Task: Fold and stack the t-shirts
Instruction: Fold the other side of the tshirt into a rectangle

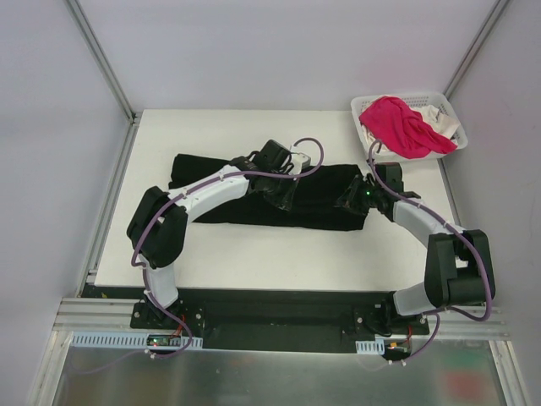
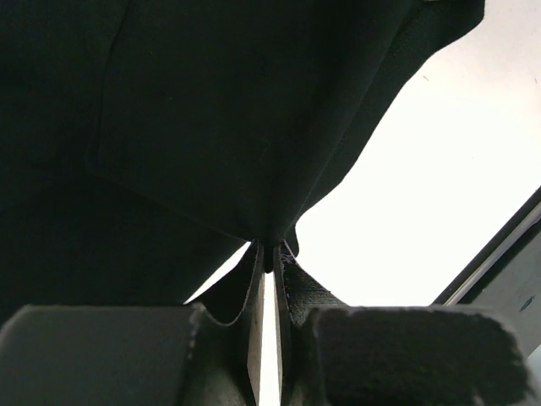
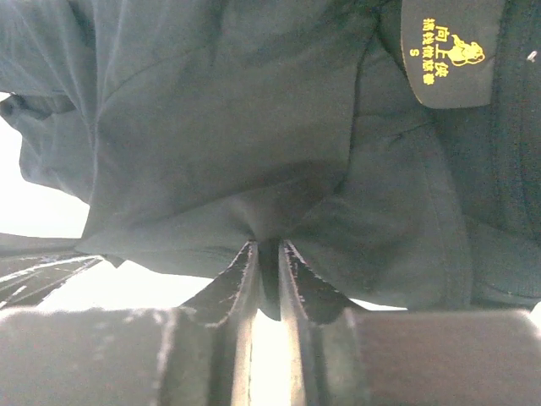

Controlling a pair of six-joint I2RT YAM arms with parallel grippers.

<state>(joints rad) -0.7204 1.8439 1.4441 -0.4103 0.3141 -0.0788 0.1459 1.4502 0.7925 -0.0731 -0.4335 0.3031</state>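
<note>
Top external view shows the black t-shirt [image 1: 325,201] as a long band running left-to-right across the table [image 1: 254,254]; the left gripper [image 2: 269,250] pinches its middle; the right gripper [image 3: 269,247] pinches its right end.

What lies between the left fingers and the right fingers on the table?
Only black t-shirt cloth fills that stretch, as the top view shows. The wrist views show the left fingers and right fingers each pinching it.
</note>
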